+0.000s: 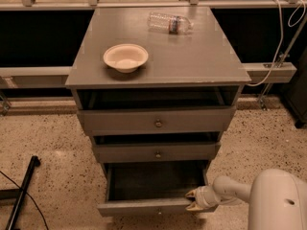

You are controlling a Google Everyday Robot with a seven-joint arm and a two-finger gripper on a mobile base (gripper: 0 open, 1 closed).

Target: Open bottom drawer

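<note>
Fingers (189, 194) about half open, at the right end of the bottom drawer's (144, 207) front.
The gripper (191, 200) sits low at the cabinet's right; the drawer stands well open, its grey inside bare, below two shut drawers. On the grey worktop (192, 51) a pale bowl (125, 57) stands upright and a clear bottle (169, 23) lies on its side. Speckled beige floor (48, 138); dark recess behind.

No writing can be made out anywhere; the label (174, 24) on the water bottle (163, 21) lying on the desk (192, 56) is unreadable. The claw (192, 200) sits at the right end of the open bottom drawer (144, 207) front.
</note>
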